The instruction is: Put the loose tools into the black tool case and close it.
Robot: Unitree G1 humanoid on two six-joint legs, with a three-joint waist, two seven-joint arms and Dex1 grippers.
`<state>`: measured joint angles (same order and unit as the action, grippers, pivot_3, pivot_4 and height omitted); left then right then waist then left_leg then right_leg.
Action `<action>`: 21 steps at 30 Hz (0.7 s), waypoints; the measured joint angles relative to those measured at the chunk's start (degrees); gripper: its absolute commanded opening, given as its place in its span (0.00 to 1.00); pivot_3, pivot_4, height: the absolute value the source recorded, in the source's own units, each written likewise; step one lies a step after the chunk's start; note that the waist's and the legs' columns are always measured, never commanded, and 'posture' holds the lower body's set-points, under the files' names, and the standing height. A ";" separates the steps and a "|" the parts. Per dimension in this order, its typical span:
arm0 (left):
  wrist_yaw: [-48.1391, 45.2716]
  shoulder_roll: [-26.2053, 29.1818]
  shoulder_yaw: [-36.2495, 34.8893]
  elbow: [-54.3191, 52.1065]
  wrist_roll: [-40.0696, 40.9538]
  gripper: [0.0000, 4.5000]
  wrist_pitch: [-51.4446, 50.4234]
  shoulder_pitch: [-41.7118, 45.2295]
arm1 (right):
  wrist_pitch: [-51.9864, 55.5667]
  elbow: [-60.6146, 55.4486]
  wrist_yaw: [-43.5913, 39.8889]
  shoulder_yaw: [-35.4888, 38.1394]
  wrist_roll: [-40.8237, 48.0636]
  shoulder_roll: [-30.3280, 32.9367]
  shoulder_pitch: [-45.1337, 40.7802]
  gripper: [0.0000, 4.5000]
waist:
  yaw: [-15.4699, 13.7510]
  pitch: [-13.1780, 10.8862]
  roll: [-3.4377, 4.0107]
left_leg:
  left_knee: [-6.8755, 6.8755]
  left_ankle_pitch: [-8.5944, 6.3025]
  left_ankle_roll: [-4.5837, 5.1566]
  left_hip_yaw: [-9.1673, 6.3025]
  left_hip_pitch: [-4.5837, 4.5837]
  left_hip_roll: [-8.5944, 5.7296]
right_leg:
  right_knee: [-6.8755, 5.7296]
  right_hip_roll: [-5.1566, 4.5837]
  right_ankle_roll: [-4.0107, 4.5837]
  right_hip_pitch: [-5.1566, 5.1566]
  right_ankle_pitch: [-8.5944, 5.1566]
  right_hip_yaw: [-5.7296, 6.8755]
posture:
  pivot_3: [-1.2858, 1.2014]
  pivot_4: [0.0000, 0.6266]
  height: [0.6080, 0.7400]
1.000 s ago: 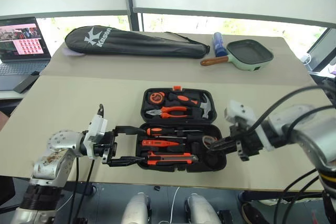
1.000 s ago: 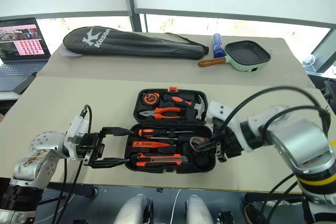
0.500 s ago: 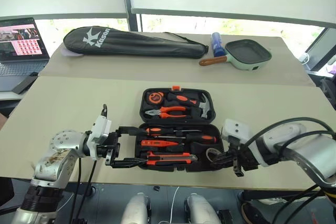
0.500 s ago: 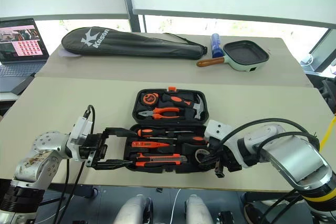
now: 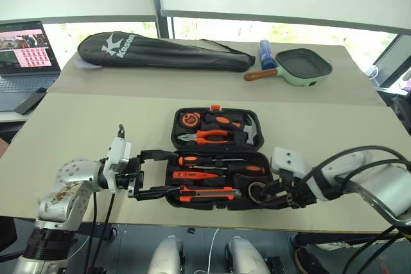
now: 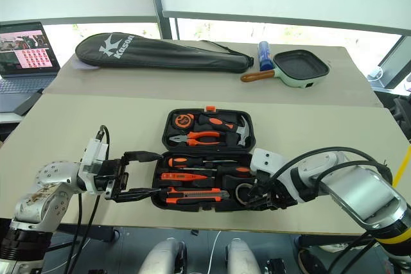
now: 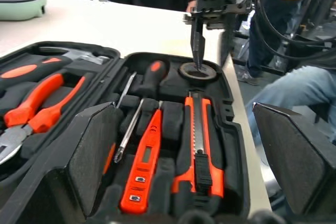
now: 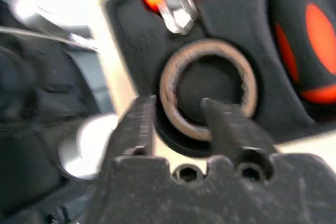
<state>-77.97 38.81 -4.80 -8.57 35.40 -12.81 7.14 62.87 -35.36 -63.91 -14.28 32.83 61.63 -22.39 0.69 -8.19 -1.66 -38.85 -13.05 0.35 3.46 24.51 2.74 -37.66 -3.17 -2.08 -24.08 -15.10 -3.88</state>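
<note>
Right wrist view showed the right gripper point(image 8: 176, 116) parted astride the tape roll's point(image 8: 207, 87) rim, letting it settle into the black tool case's point(image 5: 221, 203) near-right slot, while the left gripper point(image 5: 157, 172) gaped empty.

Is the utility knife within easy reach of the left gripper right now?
Probably yes: the open left gripper sits at the case's left edge, and the utility knife lies uncovered in the front slot beside it.
</note>
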 measured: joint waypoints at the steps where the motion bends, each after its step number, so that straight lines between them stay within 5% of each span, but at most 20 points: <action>1: 0.74 0.09 -0.93 -0.22 0.69 1.00 -0.69 -0.77 | -0.99 0.06 -1.76 1.86 1.68 0.10 0.43 0.60 | 0.04 0.00 0.00 | 0.00 -0.01 0.01 -0.01 0.00 0.01 | 0.00 0.00 0.00 0.00 0.00 0.00 | 0.52 0.24 1.00; 5: 2.91 1.52 -4.53 -0.45 2.55 0.94 -3.15 -2.51 | -4.01 3.71 -4.96 8.22 4.51 1.17 1.93 0.61 | 0.06 -0.02 -0.06 | -0.01 -0.01 0.01 0.01 -0.06 0.01 | 0.00 -0.01 0.00 0.06 0.00 0.00 | 0.52 0.24 1.00; 12: 11.67 3.38 -7.52 7.96 -2.94 0.44 -4.75 -2.41 | -20.77 21.21 -2.72 16.43 -0.80 -5.49 4.08 0.13 | -0.01 -0.02 -0.17 | 0.00 -0.01 0.01 0.11 -0.19 -0.01 | 0.00 0.02 0.00 0.16 0.00 -0.02 | 0.52 0.24 1.00; 15: 14.78 2.62 -6.57 9.88 -5.57 0.28 -4.81 -0.83 | -30.08 27.16 -0.51 15.96 -6.21 -8.75 4.07 0.00 | -0.10 -0.04 -0.19 | -0.01 -0.01 0.01 0.23 -0.14 -0.03 | -0.02 0.00 0.00 0.13 0.00 -0.02 | 0.52 0.24 1.00; 18: 18.93 -1.14 -3.80 10.41 -7.48 0.05 -5.96 2.74 | -41.99 34.90 2.49 12.79 -14.15 -13.02 3.52 0.00 | -0.31 -0.03 -0.20 | -0.02 -0.01 0.01 0.37 -0.17 -0.05 | -0.02 -0.02 -0.02 0.17 0.02 -0.02 | 0.52 0.24 1.00; 21: 22.21 -4.51 -0.10 13.07 -10.82 0.02 -5.97 6.50 | -49.18 40.78 4.67 9.06 -19.64 -17.71 2.54 0.00 | -0.13 -0.03 -0.20 | -0.04 0.00 0.01 0.39 -0.15 -0.06 | -0.14 0.02 -0.01 0.11 0.03 -0.05 | 0.52 0.24 1.00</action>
<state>-55.76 34.30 -4.90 4.50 24.58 -18.78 13.64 13.68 5.42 -59.23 -5.21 13.19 43.92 -19.85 0.57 -8.22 -1.86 -38.89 -13.05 0.35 3.85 24.36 2.68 -37.80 -3.15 -2.09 -23.97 -15.07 -3.93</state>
